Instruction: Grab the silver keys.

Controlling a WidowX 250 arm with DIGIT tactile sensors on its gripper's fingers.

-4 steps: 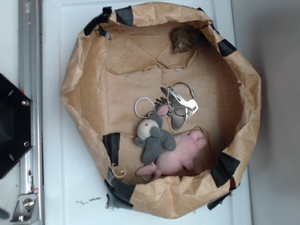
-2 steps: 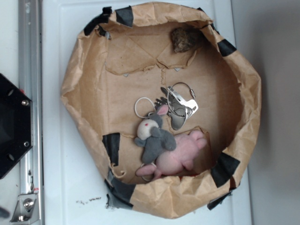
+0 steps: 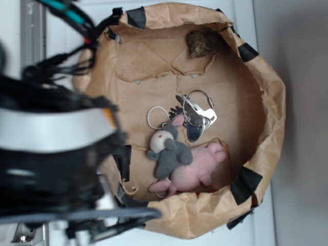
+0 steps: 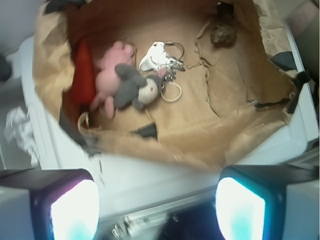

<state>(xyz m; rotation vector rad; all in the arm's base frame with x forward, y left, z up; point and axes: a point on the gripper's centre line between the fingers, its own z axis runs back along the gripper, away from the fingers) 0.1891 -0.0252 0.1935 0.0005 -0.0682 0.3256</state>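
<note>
Robot hand (image 4: 157, 200), fingers spread wide and empty, hovers outside the brown paper bin (image 3: 266, 92); shiny silver keys (image 3: 196, 117) untouched. Arm newly entered view.

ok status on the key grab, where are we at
Gripper open, empty, outside the paper bin. Silver keys untouched on the bin floor. Grey plush mouse lies against them, white cord loop alongside.

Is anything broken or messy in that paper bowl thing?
Yes. The brown paper liner is torn and patched with black tape, with ragged flaps on its floor. The silver keys lie tangled beside a grey plush mouse that rests on a pink plush. A brown lump sits apart by the rim.
</note>
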